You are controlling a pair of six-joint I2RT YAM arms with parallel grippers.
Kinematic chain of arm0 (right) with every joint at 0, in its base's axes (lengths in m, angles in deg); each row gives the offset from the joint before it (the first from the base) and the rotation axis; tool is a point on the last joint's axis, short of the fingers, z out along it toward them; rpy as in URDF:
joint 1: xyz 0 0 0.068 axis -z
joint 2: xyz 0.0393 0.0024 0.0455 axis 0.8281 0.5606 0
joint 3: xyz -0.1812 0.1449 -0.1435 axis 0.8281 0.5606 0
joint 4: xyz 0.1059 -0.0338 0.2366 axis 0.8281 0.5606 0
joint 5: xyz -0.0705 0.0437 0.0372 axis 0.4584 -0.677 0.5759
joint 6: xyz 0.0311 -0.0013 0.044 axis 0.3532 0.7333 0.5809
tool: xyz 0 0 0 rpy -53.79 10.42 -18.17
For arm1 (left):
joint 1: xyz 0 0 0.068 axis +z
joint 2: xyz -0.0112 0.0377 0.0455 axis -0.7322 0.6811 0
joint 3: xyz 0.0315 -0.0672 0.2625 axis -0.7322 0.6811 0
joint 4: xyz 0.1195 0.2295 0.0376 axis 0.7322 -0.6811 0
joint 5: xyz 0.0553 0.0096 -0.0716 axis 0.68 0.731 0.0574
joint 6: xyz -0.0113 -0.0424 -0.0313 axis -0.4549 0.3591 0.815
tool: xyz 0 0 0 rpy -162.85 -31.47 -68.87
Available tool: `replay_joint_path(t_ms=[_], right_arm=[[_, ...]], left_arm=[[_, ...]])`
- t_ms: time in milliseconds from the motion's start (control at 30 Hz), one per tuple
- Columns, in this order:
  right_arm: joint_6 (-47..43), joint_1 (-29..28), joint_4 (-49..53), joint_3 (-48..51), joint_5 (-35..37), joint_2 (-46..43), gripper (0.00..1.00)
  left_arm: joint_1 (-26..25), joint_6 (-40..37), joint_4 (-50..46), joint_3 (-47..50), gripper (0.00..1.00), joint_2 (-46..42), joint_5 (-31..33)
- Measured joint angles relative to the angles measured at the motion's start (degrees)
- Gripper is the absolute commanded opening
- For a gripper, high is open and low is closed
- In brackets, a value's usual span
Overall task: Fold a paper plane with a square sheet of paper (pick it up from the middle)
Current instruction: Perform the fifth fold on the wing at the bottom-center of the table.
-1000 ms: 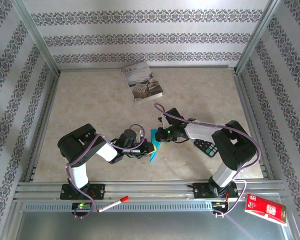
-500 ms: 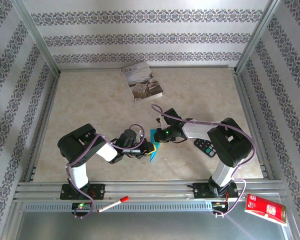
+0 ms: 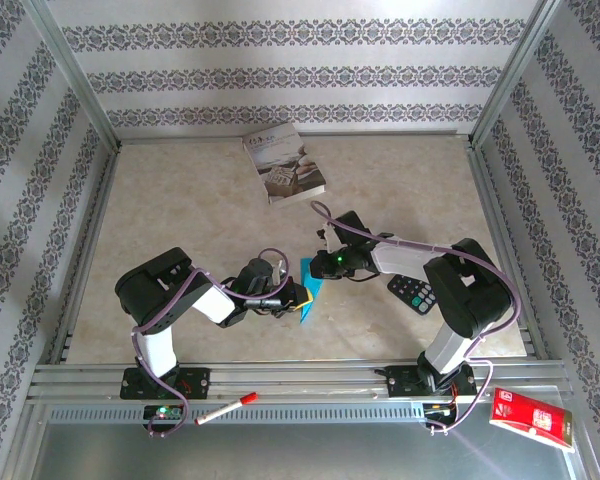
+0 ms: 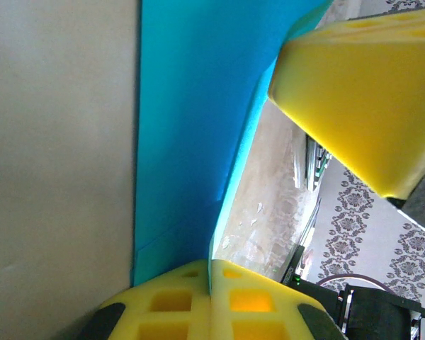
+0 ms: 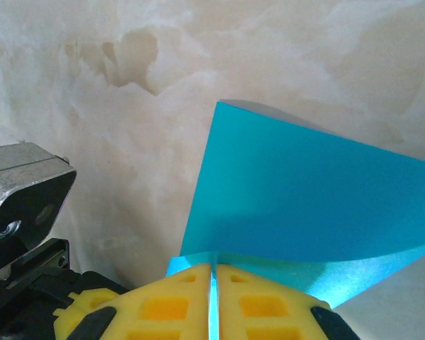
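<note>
Teal sheet [image 5: 297,205]: nipped between pads of L gripper [image 4: 211,280] & R gripper [image 5: 214,283], L pressed shut, R slightly open; far edges cropped, folds unclear.

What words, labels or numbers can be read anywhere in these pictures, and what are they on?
No text can be read outright.
On the book: cover print, too small to read.
On the red packet: white lettering, blurred.
On the remote control: button marks, too small to read.
On the teal paper: plain, no print.
</note>
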State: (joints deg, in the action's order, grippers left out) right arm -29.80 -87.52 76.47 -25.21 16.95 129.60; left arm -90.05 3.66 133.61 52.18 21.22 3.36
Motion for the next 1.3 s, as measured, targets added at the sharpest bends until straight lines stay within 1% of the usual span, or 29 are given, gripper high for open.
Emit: replay_joint_path(t_ms=[167,400,733,900,1100,1300], right_arm=[[-0.04,0.02,-0.15,0.0,-0.04,0.28,0.09],[-0.92,0.02,-0.35,-0.04,-0.07,3.45,0.08],[-1.53,0.39,-0.57,-0.28,-0.22,3.8,0.06],[-1.53,0.37,-1.22,0.07,-0.66,3.8,0.05],[-1.53,0.37,-2.32,0.72,-1.25,3.76,0.04],[-1.55,0.37,-2.67,0.9,-1.31,3.74,0.04]], left_arm=[[-0.02,0.02,0.0,0.0,0.0,0.0,0.0],[0.0,0.02,-0.04,-0.02,0.0,0.0,0.0],[0.0,-0.07,-2.14,-0.7,0.0,-0.52,-0.02],[-0.02,-0.59,-5.03,-1.49,0.07,-1.4,0.0],[0.0,-3.04,-12.61,-2.08,0.18,-5.35,1.2],[0.0,-4.87,-20.24,-2.08,0.28,-9.86,2.21]])
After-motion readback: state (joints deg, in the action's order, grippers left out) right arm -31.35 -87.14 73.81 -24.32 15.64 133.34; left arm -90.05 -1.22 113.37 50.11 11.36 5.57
